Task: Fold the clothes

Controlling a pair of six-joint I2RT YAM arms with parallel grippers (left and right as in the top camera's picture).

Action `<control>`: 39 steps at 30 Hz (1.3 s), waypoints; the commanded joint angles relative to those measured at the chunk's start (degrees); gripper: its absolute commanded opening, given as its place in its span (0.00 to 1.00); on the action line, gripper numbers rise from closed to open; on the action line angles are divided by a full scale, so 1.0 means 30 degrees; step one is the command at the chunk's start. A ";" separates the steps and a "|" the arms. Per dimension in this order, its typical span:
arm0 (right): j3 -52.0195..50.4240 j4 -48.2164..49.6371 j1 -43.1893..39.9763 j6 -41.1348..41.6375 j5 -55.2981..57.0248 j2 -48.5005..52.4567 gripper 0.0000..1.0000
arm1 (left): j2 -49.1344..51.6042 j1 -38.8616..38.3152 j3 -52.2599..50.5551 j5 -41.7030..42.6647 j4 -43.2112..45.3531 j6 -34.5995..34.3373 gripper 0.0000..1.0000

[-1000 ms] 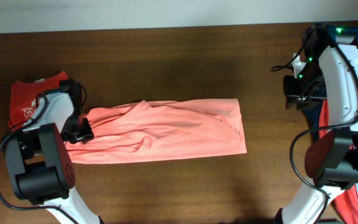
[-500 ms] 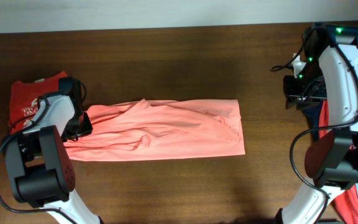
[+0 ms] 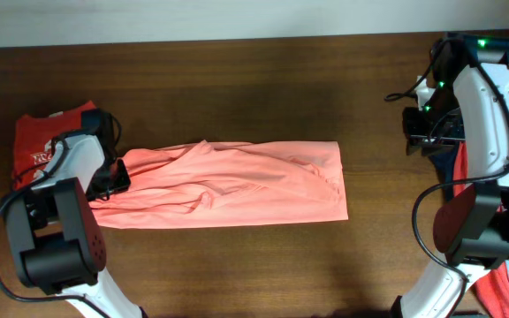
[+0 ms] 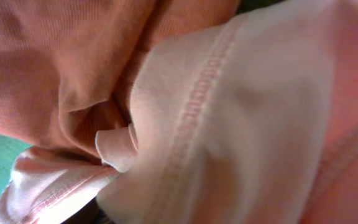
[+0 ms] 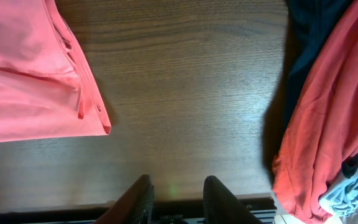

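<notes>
Overhead: dark wood table (image 3: 237,269) under salmon shirt (image 3: 237,185), pale wall (image 3: 193,18) behind.

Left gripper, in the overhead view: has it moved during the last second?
Yes, slightly. The left gripper has shifted toward the far edge of the table, coming further alongside the red shirt, which stayed in place.

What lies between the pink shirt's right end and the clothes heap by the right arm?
Only bare wooden table separates the pink shirt from the clothes heap; the right wrist view shows it best, and the overhead agrees.
</notes>
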 commanded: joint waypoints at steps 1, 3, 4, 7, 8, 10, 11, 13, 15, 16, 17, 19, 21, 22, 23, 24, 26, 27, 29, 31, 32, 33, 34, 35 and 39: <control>0.0262 -0.0095 -0.0117 0.0233 0.0029 -0.0437 0.32 | 0.0000 -0.0029 -0.0044 0.0896 -0.0991 -0.0087 0.49; 0.0262 -0.0095 -0.0117 0.0233 0.0029 -0.0437 0.32 | -0.0976 -0.0015 0.0036 0.0415 -0.1224 -0.0131 0.50; 0.0262 -0.0095 -0.0117 0.0233 0.0029 -0.0437 0.32 | -0.1923 -0.0007 0.0036 -0.0095 -0.1246 -0.0131 0.51; 0.0262 -0.0095 -0.0117 0.0233 0.0022 -0.0437 0.32 | -0.2841 -0.0007 0.0036 -0.0736 -0.0976 -0.0124 0.58; 0.0262 -0.0095 -0.0117 0.0233 0.0022 -0.0437 0.32 | -0.2943 -0.0007 0.0036 -0.0867 -0.0903 -0.0124 0.59; 0.0262 -0.0095 -0.0117 0.0233 0.0022 -0.0437 0.32 | -0.2965 -0.0007 0.0029 -0.1078 -0.0831 -0.0117 0.61; 0.0255 -0.0095 -0.0117 0.0233 0.0022 -0.0437 0.32 | -0.2900 0.0015 0.0029 -0.1144 -0.0780 -0.0117 0.61; 0.0189 -0.0095 -0.0117 0.0233 0.0022 -0.0437 0.32 | -0.2849 0.0073 -0.0044 -0.1151 -0.0583 -0.0117 0.61; 0.0080 -0.0095 -0.0117 0.0233 0.0022 -0.0437 0.32 | -0.2834 0.0240 -0.0226 -0.1377 -0.0393 -0.0117 0.61; 0.0029 -0.0095 -0.0117 0.0233 0.0022 -0.0437 0.32 | -0.2783 0.0372 -0.0306 -0.1508 -0.0386 -0.0117 0.61; -0.0058 -0.0095 -0.0117 0.0233 0.0022 -0.0437 0.32 | -0.2783 0.0561 -0.0379 -0.1486 -0.0372 -0.0124 0.61; -0.0160 -0.0087 -0.0117 0.0233 0.0029 -0.0437 0.32 | -0.2754 0.0889 -0.0597 -0.1421 -0.0240 -0.0131 0.61; -0.0168 -0.0087 -0.0117 0.0233 0.0029 -0.0437 0.32 | -0.2747 0.1209 -0.0823 -0.1202 0.0015 -0.0124 0.61; -0.0168 -0.0087 -0.0117 0.0233 0.0029 -0.0437 0.32 | -0.2747 0.1362 -0.0940 -0.0918 0.0124 -0.0124 0.61; -0.0168 -0.0087 -0.0117 0.0233 0.0029 -0.0437 0.32 | -0.2739 0.1501 -0.1115 -0.0583 0.0342 -0.0117 0.61; -0.0168 -0.0087 -0.0117 0.0233 0.0029 -0.0437 0.32 | -0.2718 0.1610 -0.1362 -0.0466 0.0619 -0.0117 0.61; -0.0168 -0.0087 -0.0117 0.0233 0.0029 -0.0437 0.32 | -0.2710 0.1705 -0.1851 -0.0474 0.1078 -0.0117 0.61; -0.0168 -0.0087 -0.0117 0.0233 0.0029 -0.0437 0.32 | -0.2681 0.1705 -0.2149 -0.0466 0.1341 -0.0117 0.61; -0.0168 -0.0087 -0.0117 0.0233 0.0029 -0.0437 0.32 | -0.2637 0.1705 -0.2681 -0.0466 0.1829 -0.0124 0.61; -0.0168 -0.0087 -0.0117 0.0233 0.0029 -0.0437 0.32 | -0.2623 0.1705 -0.3213 -0.0372 0.2222 -0.0124 0.61; -0.0168 -0.0087 -0.0117 0.0233 0.0029 -0.0437 0.32 | -0.2623 0.1705 -0.3461 -0.0160 0.2412 -0.0124 0.60; -0.0168 -0.0087 -0.0117 0.0233 0.0029 -0.0437 0.32 | -0.2623 0.1705 -0.3701 -0.0015 0.2696 -0.0124 0.60; -0.0168 -0.0087 -0.0117 0.0233 0.0029 -0.0437 0.32 | -0.2623 0.1705 -0.3956 0.0029 0.3024 -0.0117 0.60; -0.0168 -0.0087 -0.0117 0.0233 0.0029 -0.0437 0.32 | -0.2623 0.1705 -0.4204 0.0029 0.3330 -0.0117 0.60; -0.0168 -0.0095 -0.0117 0.0233 0.0022 -0.0437 0.32 | -0.2623 0.1705 -0.4867 0.0029 0.4007 -0.0124 0.61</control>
